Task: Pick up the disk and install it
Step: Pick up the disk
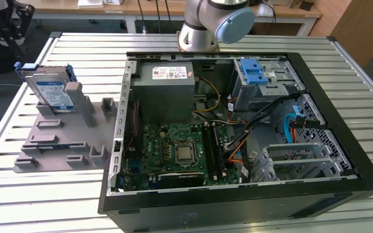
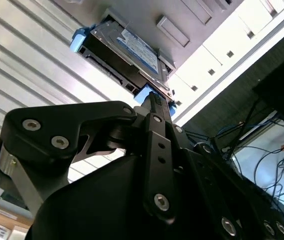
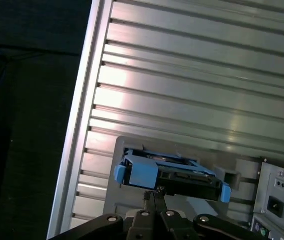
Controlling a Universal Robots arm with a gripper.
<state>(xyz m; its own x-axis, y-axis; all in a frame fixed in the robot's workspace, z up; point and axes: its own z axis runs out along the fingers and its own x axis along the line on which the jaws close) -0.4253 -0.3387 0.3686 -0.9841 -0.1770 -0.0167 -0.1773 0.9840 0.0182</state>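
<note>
One disk stands on edge in the one grey holder on the table, to the exterior view's left of the one open computer case. In both wrist views the claw is closed with its fingertips together, holding nothing, close to the disk's blue rail.

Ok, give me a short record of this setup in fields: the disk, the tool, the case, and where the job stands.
computer case: side open, lying on the slatted table
disk: standing on edge in the grey holder, at the exterior view's left of the computer case, blue rails on
tool: shut, holding nothing, pointed toward the disk, apart from it
progress: disk not yet picked up or installed
</note>
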